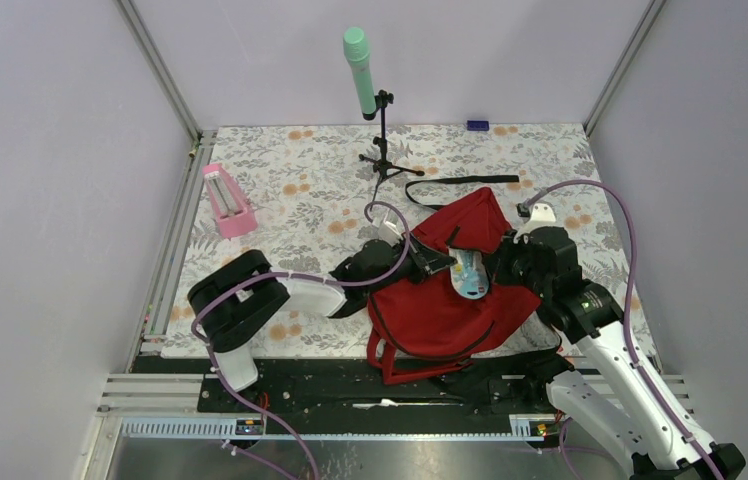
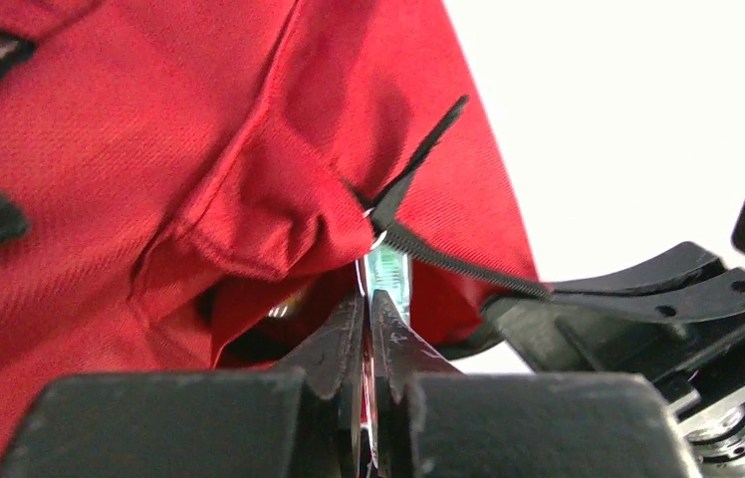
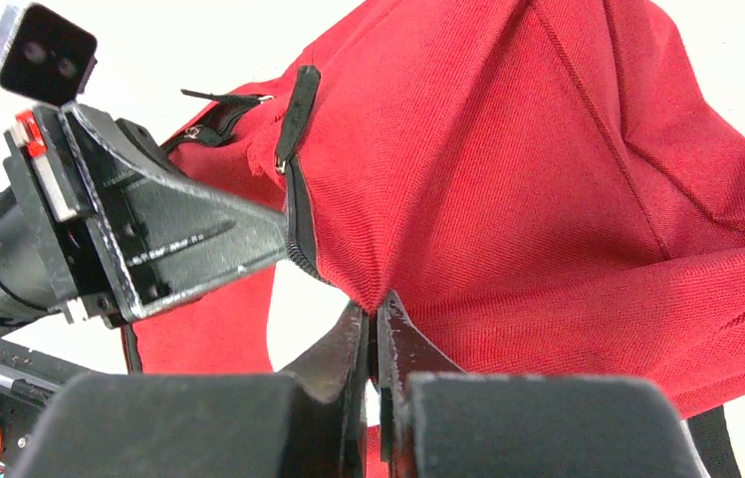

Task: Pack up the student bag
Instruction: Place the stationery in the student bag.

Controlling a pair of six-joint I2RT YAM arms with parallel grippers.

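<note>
student bag (image 3: pixel 568 169): matt woven cloth | zipper pull (image 3: pixel 299 105): metal ring | table cover (image 1: pixel 290 190): smooth, printed

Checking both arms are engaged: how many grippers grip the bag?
1. The left gripper pinches the pale-blue item at the opening of the student bag; the right gripper pinches a fold of its red fabric.

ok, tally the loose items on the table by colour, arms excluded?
Red: 1, soft dark-red fabric backpack
Pink: 1, pink wedge-shaped plastic box
Green: 1, mint-green microphone on black stand
Blue: 2, small dark-blue block, pale-blue item at the backpack
Total: 5
</note>
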